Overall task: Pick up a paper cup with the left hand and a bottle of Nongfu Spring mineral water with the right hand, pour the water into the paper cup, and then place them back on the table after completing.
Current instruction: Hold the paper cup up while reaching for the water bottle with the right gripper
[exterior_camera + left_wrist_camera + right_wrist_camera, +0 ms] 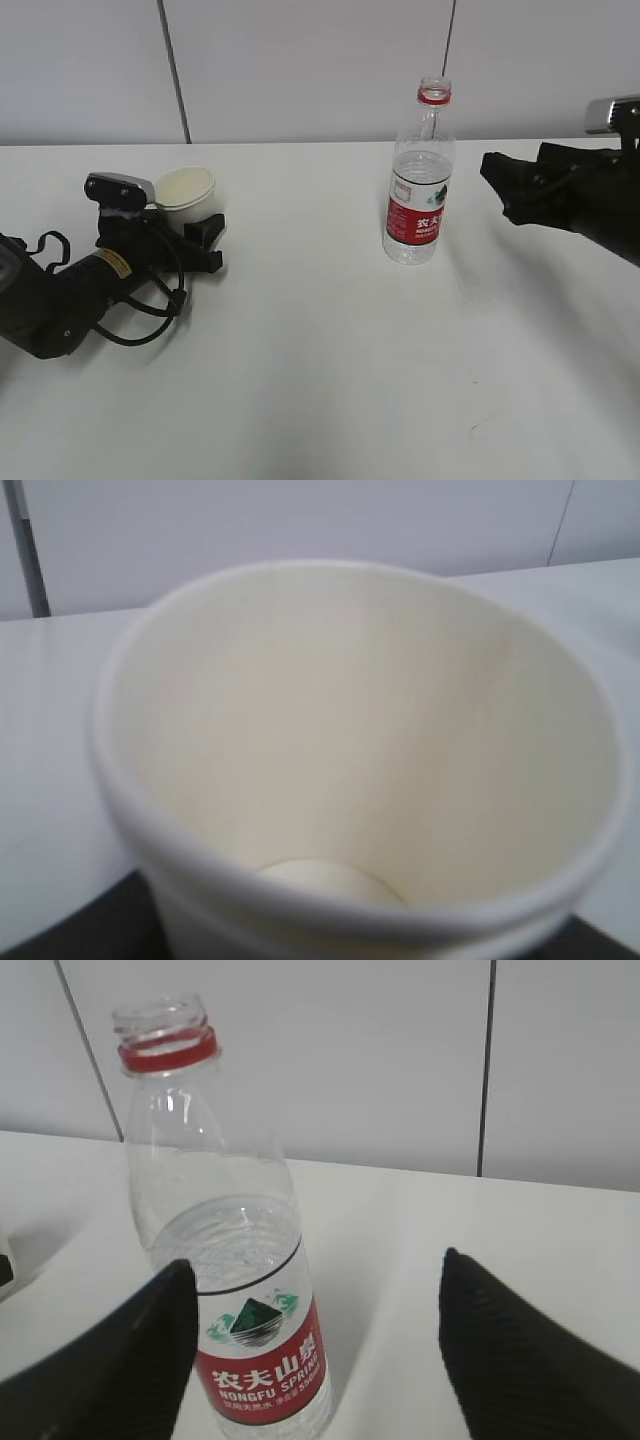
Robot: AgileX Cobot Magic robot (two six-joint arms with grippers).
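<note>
The paper cup point(187, 193), matte and cream-lined with a rolled rim, is seen standing between the fingers of the left gripper point(205, 243); whether it is actually clamped cannot be told. Ahead of the right gripper point(493, 172), held wide and apart from it, the uncapped clear ribbed bottle point(418, 180) with a red label stands upright. Bare white bench point(330, 380) is left open between the two grippers and toward the near edge.

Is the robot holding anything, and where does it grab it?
The right gripper holds nothing. The left gripper is at the paper cup, but a grip cannot be told.
</note>
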